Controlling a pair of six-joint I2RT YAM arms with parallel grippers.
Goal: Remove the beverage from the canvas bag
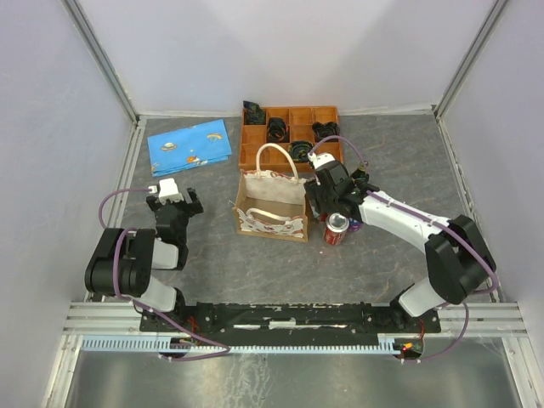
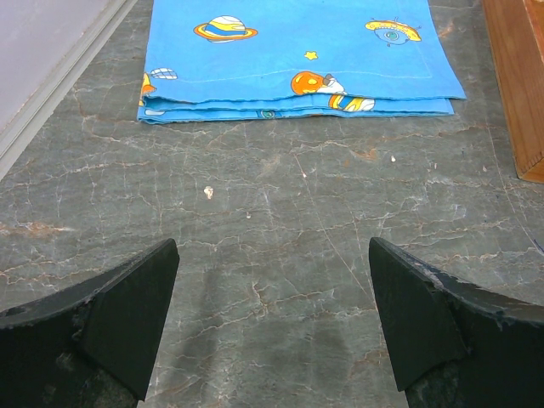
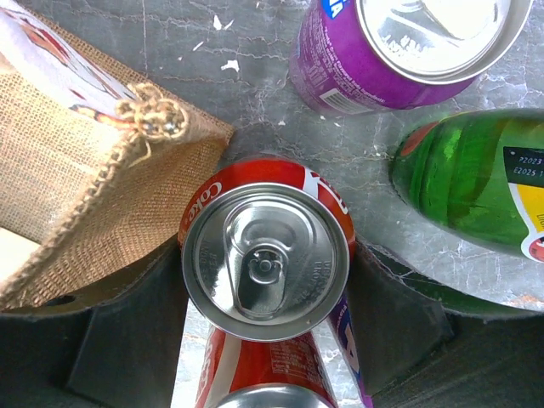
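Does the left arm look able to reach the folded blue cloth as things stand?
Probably yes: the left pincer is open and faces the blue cloth, with only bare table between them.

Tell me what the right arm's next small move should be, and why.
Probably open the right gripper and let go: the red can it clasps is already outside the canvas bag, seemingly standing on the table beside it.
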